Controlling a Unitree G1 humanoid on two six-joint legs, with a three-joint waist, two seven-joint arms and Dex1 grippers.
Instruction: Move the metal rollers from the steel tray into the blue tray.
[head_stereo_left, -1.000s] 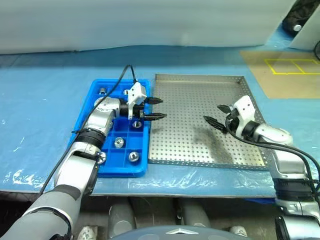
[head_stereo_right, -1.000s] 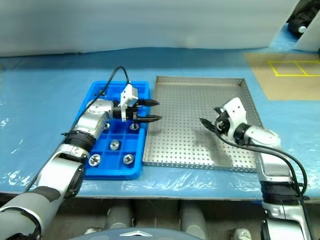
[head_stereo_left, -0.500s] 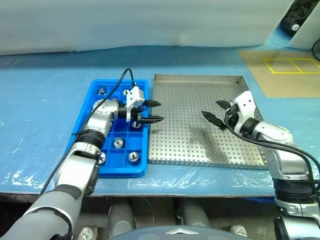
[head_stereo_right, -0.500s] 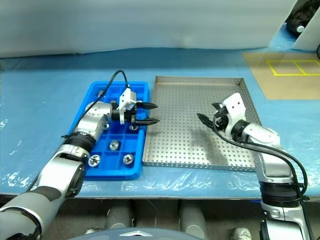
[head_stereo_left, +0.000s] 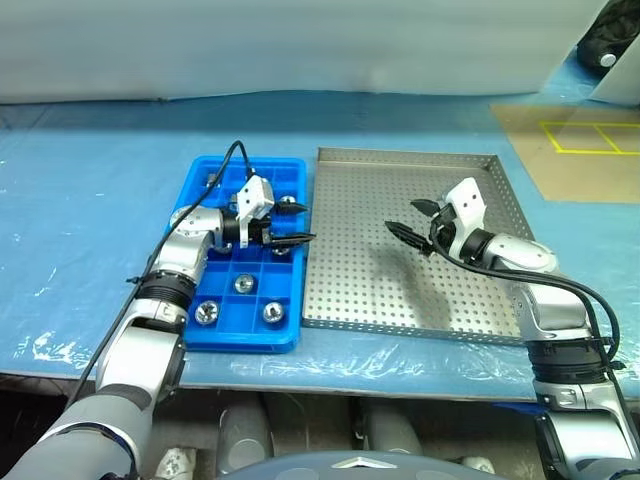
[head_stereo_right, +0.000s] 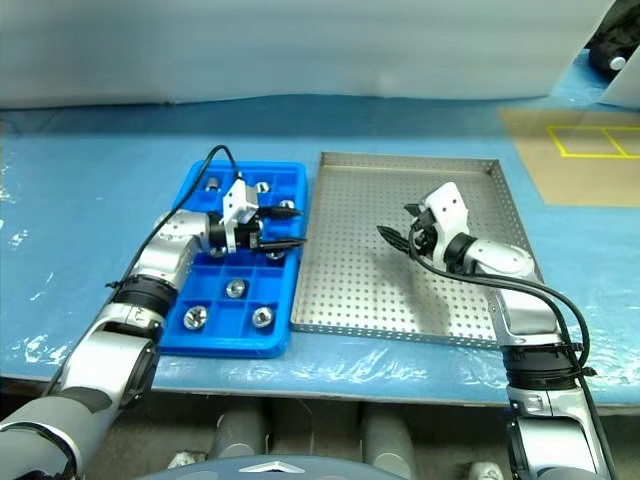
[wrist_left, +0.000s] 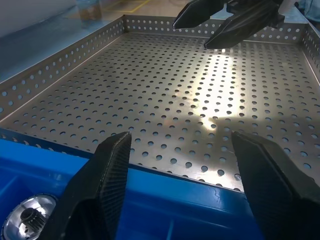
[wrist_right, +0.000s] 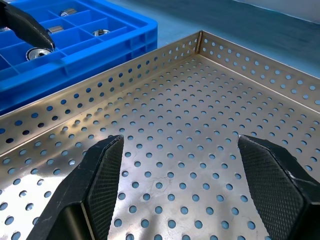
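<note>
Over the blue tray's inner edge, the left end effector hangs w/ fingers parted and nothing between them, tips aimed toward the steel tray; the right end effector, also parted and empty, hovers above the steel tray's perforated floor. Rollers sit in blue compartments, some approx. upright, round ends up, axis vertical, others on their sides; none visible on the steel floor. Risk, as a judgement: the left fingers are low near a seated roller, so a careless sweep could knock it out; the two end effectors face each other and could clash if both close in.
</note>
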